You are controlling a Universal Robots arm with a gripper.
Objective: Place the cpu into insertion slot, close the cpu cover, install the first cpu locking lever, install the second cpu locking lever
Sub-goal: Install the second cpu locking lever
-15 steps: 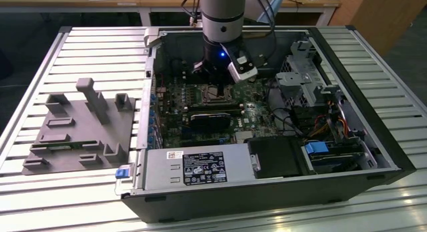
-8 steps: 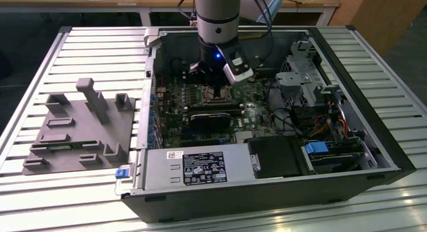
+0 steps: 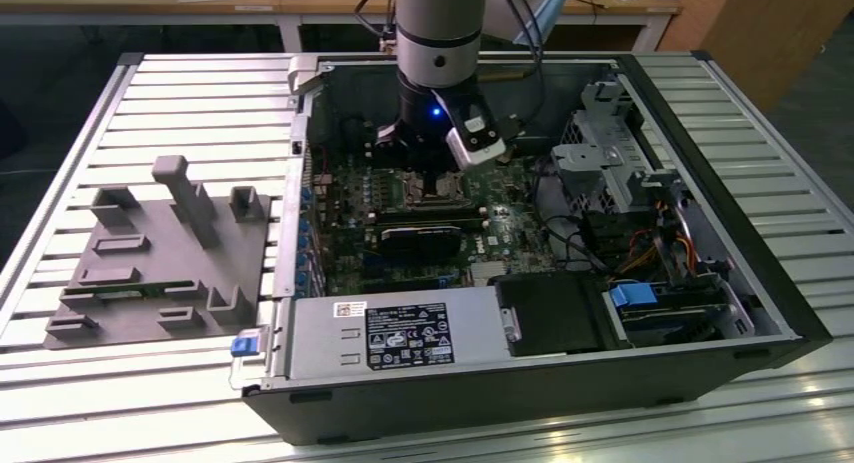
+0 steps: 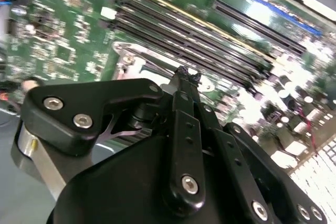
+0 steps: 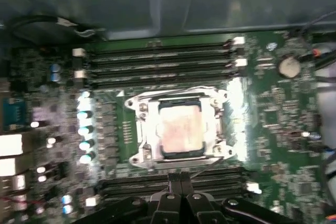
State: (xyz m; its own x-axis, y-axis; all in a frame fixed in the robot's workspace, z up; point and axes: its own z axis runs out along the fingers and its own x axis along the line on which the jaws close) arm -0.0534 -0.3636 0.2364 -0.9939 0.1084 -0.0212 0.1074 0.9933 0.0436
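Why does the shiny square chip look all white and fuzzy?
In the first wrist view, light glares off the cpu, washing its top pale, and the whole picture is soft. In the second wrist view, the gripper is fairly sharp while the board behind smears. The exterior view is dim inside the case.

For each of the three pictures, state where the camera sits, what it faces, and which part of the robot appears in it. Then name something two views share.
Exterior view: off the arm, raised, looking down into the open computer case on a slatted table; the arm reaches in.
First wrist view: on the arm, facing straight onto the motherboard, with the cpu seated in the insertion slot; end effector at the frame's edge.
Second wrist view: on the arm, looking obliquely along the end effector at the memory slots.
Shared: both wrist views show the end effector and memory slots.
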